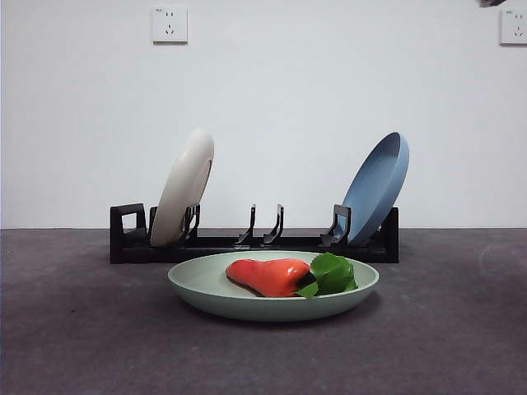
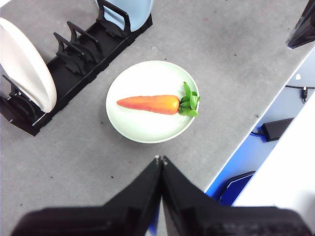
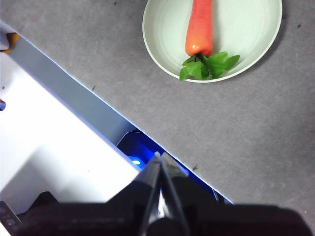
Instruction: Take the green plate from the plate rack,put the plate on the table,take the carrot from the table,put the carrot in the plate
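Observation:
The green plate (image 1: 247, 298) lies flat on the dark grey table (image 1: 74, 329), just in front of the black plate rack (image 1: 222, 243). The carrot (image 1: 268, 276) lies inside it, leafy top to the right. The left wrist view shows the plate (image 2: 142, 128), the carrot (image 2: 150, 103) and the rack (image 2: 83, 59). The right wrist view shows the plate (image 3: 246, 34) and the carrot (image 3: 200, 29). My left gripper (image 2: 160, 159) is shut and empty, raised above the table's near edge. My right gripper (image 3: 160, 155) is shut and empty, raised over the table's edge.
A cream-white plate (image 1: 183, 197) stands in the rack's left slot and a blue plate (image 1: 377, 186) in its right slot. The middle prongs (image 1: 263, 226) hold nothing. A black arm tip (image 1: 492, 3) shows at the top right corner. Cables and a power brick (image 2: 275, 129) lie beyond the table edge.

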Action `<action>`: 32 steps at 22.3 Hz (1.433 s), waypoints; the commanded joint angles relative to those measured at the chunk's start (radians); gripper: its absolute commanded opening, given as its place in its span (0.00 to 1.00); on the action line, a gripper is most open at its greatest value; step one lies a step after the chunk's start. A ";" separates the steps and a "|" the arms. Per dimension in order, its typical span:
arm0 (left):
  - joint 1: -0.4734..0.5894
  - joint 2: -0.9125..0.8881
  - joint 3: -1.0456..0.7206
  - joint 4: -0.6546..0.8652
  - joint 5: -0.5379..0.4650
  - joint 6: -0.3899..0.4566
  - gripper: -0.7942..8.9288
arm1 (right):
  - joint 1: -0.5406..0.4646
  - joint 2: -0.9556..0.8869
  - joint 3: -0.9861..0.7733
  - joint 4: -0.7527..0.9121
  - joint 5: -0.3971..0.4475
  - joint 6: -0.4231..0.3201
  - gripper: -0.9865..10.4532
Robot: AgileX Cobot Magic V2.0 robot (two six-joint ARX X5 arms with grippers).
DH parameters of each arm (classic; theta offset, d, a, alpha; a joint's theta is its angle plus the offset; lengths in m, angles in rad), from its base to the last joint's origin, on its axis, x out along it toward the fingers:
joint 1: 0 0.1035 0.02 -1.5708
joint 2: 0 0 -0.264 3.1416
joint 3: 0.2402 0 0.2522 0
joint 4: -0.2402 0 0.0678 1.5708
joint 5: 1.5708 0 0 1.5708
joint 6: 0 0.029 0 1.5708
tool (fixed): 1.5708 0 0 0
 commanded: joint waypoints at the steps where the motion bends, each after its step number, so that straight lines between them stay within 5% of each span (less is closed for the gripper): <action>1: -0.004 -0.001 0.000 -0.001 -0.002 -0.006 0.08 | 0.000 0.000 -0.003 0.001 0.003 -0.005 0.09; 17: -0.002 -0.002 0.000 0.002 -0.006 -0.005 0.08 | -0.002 -0.001 -0.003 0.001 0.006 -0.005 0.09; 20: 0.035 -0.017 0.000 0.059 -0.082 0.051 0.08 | -0.002 0.000 -0.003 0.001 0.006 -0.005 0.09; 22: 0.095 -0.035 -0.001 0.186 -0.075 0.173 0.08 | -0.002 0.000 -0.003 0.000 0.006 -0.005 0.09; 26: 0.287 -0.091 -0.035 0.500 0.105 0.338 0.08 | -0.002 -0.001 -0.003 0.000 0.006 -0.005 0.09; 32: 0.637 -0.234 -0.215 0.866 0.407 0.390 0.08 | -0.002 -0.001 -0.003 0.000 0.006 -0.005 0.09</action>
